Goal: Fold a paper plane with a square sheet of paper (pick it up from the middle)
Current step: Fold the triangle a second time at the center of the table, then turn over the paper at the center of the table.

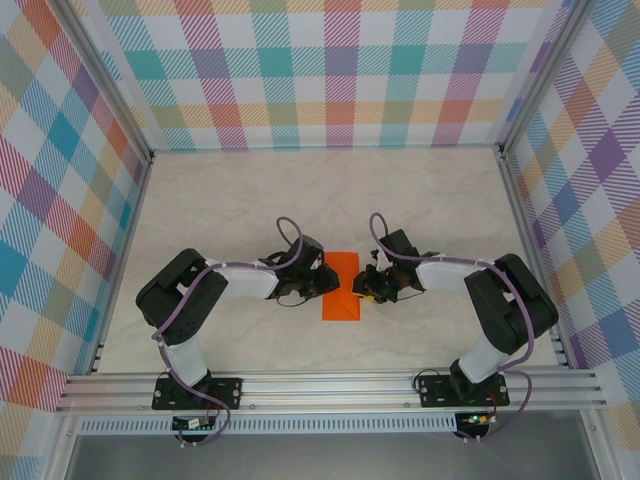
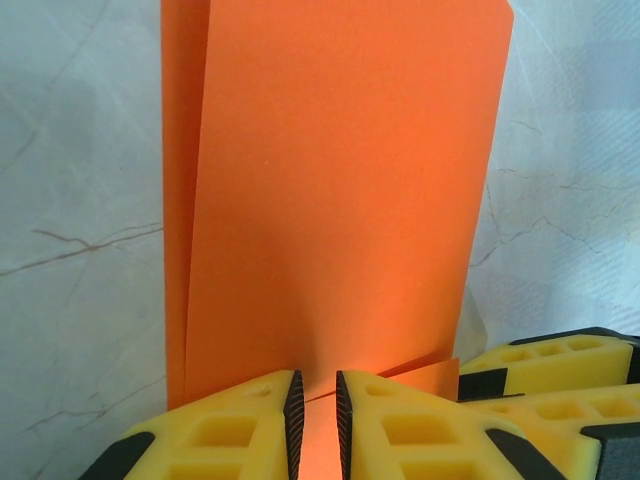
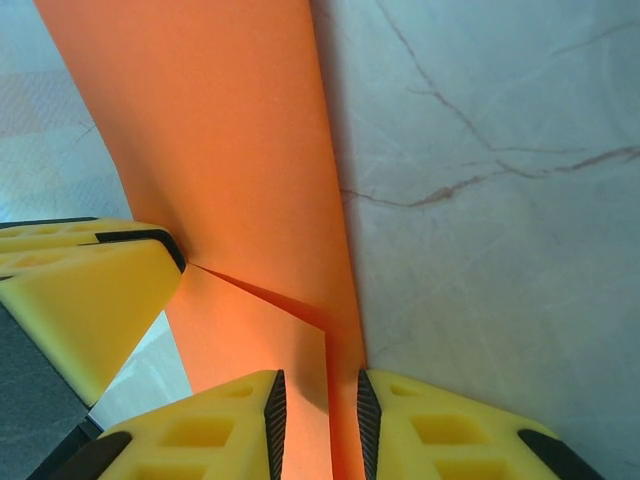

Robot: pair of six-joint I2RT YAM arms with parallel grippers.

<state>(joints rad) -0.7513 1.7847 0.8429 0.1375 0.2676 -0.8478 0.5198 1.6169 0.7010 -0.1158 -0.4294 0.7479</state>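
The square sheet of paper [image 1: 342, 285] lies flat at the middle of the table, folded into a narrow bright orange strip with a small flap turned over near its front end. My left gripper [image 1: 327, 283] is at its left edge and my right gripper [image 1: 368, 290] at its right edge. In the left wrist view the paper [image 2: 340, 200] stretches away from the left gripper [image 2: 317, 400], whose jaws stand a narrow gap apart over it. In the right wrist view the right gripper [image 3: 317, 405] straddles the paper's [image 3: 220, 150] right edge, jaws also slightly apart.
The pale marble tabletop [image 1: 420, 200] spreads around the paper, fenced by checked walls [image 1: 320, 70] at the back and sides. An aluminium rail [image 1: 330, 385] runs along the near edge. Yellow fingers [image 2: 550, 365] of the right gripper sit close beside the left gripper's.
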